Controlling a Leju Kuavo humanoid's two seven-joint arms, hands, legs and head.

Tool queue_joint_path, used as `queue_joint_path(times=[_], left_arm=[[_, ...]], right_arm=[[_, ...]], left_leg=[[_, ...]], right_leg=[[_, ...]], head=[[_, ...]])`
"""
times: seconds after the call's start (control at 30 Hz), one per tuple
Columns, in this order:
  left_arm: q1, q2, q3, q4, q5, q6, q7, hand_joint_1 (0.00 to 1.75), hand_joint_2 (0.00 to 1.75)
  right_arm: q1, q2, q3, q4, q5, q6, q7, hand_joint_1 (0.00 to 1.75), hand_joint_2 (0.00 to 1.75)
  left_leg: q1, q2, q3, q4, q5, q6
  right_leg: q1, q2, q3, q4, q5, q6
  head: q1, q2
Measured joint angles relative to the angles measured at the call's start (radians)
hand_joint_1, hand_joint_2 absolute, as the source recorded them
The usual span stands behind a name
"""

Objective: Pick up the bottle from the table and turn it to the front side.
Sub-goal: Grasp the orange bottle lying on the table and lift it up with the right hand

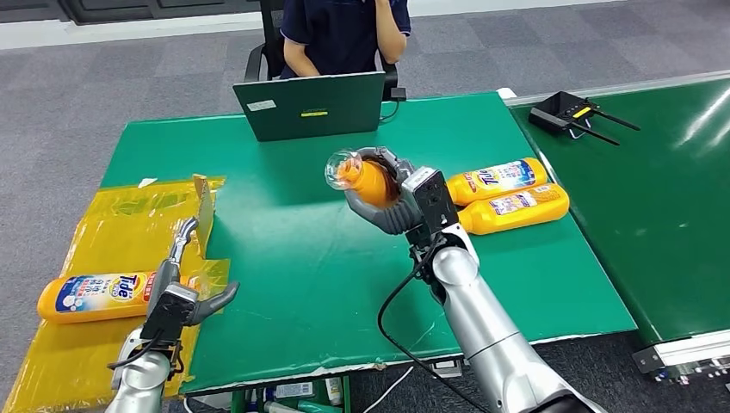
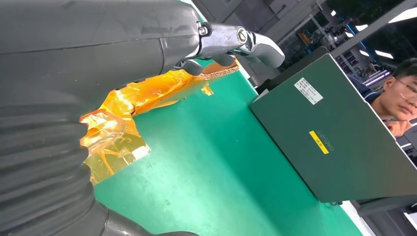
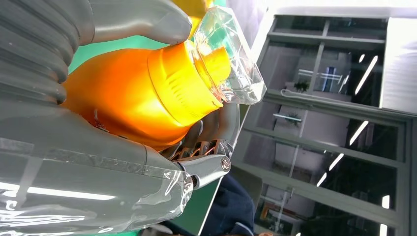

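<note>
Stretching across the scene, the green desk (image 1: pixel 284 249) is offering a flat, matte surface, with a wrinkled yellow plastic sheet (image 1: pixel 112 224) draped over its left end, probably as a landing area for finished bottles. Behind it a person (image 1: pixel 344 34) is sitting at a dark green laptop (image 1: pixel 310 105), seemingly watching the work. The right hand (image 1: pixel 389 200) is holding the orange bottle (image 1: pixel 366 181) lifted clear of the desk near its middle, fingers (image 3: pixel 142 22) wrapped round the smooth, glossy body so the clear faceted cap (image 3: pixel 231 54) is pointing away, a grip that should allow a wrist roll to bring the label forward. Two more orange Tide bottles (image 1: pixel 508 196) are lying side by side just beyond that hand, apparently awaiting their turn. Another Tide bottle (image 1: pixel 99 295) is resting label-up on the yellow sheet, just beside the left hand (image 1: pixel 182 288), which is hovering empty with its fingers spread apart.
</note>
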Motion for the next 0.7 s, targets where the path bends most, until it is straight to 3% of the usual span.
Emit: queue_joint_path(times=[0.27, 0.53, 0.7], left_arm=[[-0.024, 0.000, -0.017, 0.014, -0.006, -0.011, 0.003, 0.00, 1.75], [-0.044, 0.000, -0.044, 0.032, 0.037, -0.115, 0.000, 0.00, 1.75], [-0.058, -0.001, -0.062, 0.040, 0.048, -0.134, -0.003, 0.00, 1.75]], right_arm=[[0.000, 0.020, 0.000, 0.000, -0.011, 0.006, -0.007, 1.75, 1.75], [-0.006, 0.029, 0.000, 0.000, -0.006, 0.010, -0.006, 1.75, 1.75], [-0.014, 0.035, 0.000, -0.001, -0.006, 0.010, 0.001, 1.75, 1.75]], left_leg=[[0.000, 0.000, 0.000, 0.000, 0.000, 0.000], [0.000, 0.000, 0.000, 0.000, 0.000, 0.000], [0.000, 0.000, 0.000, 0.000, 0.000, 0.000]], right_leg=[[0.000, 0.000, 0.000, 0.000, 0.000, 0.000], [0.000, 0.000, 0.000, 0.000, 0.000, 0.000], [0.000, 0.000, 0.000, 0.000, 0.000, 0.000]], head=[[0.000, 0.000], [0.000, 0.000], [0.000, 0.000]])
